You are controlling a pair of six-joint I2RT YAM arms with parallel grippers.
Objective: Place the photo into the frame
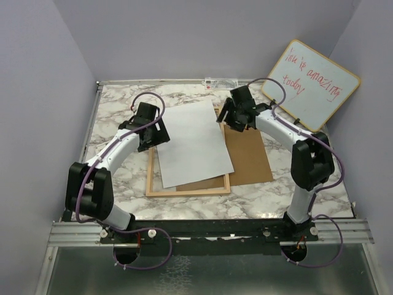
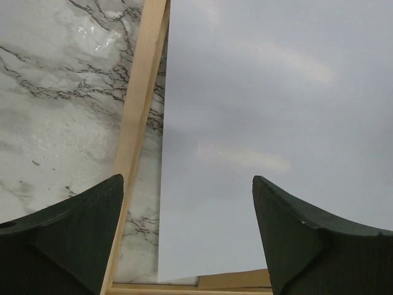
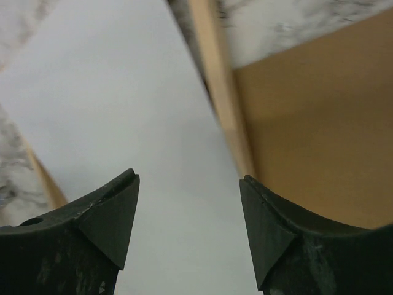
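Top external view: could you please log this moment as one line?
Thin rectangular photo, plain white side up: lying skewed over light wooden frame | left gripper: open | right gripper: open

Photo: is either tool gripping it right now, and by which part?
Neither, nothing is held. The left tool and the right tool both stand open over the photo, which lies loose and skewed across the frame.
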